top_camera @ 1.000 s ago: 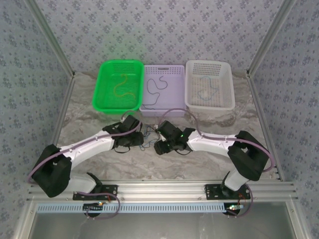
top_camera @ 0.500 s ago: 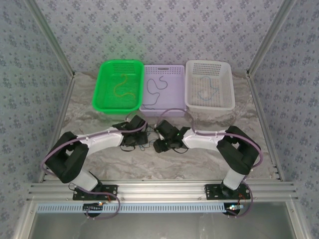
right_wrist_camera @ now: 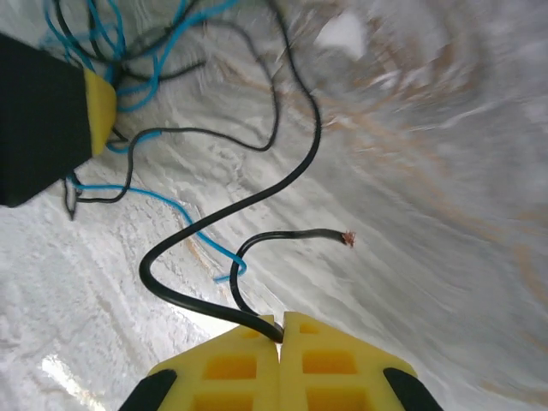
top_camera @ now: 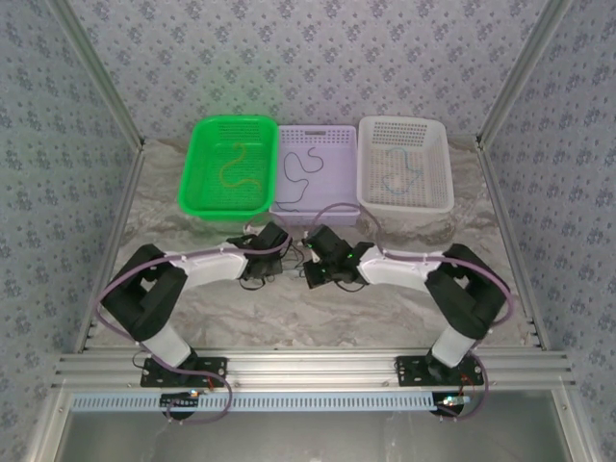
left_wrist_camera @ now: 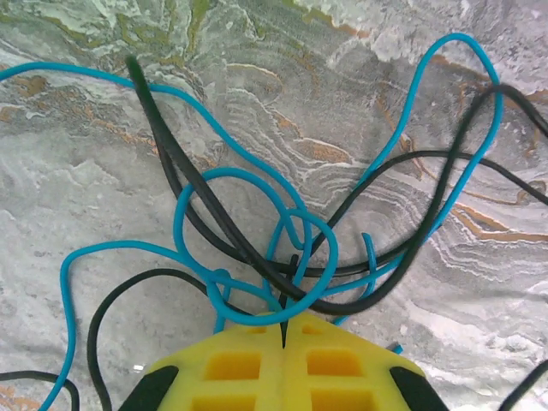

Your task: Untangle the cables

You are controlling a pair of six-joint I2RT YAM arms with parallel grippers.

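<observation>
A tangle of thin blue and black cables (left_wrist_camera: 282, 248) lies on the marbled table just in front of my left gripper (left_wrist_camera: 282, 318). Its yellow fingers are shut, with a thin black cable running into the seam and a blue loop (left_wrist_camera: 257, 310) across their tips. My right gripper (right_wrist_camera: 281, 330) is shut on a thicker black cable (right_wrist_camera: 171, 291) whose bare copper end (right_wrist_camera: 347, 237) curls free nearby. From above, the left gripper (top_camera: 282, 267) and right gripper (top_camera: 310, 271) face each other over the tangle (top_camera: 295, 267) at mid-table.
Three baskets stand in a row at the back: green (top_camera: 197, 183) with a yellow-olive cable (top_camera: 239, 166), purple (top_camera: 332, 202) with a black cable (top_camera: 300, 173), white (top_camera: 433, 188) with a bluish cable (top_camera: 399, 175). Aluminium posts and patterned walls border the table.
Both grippers have shut, from about half open. Both arms have reached farther out toward the baskets, and the left gripper has moved right, closer to the right one.
</observation>
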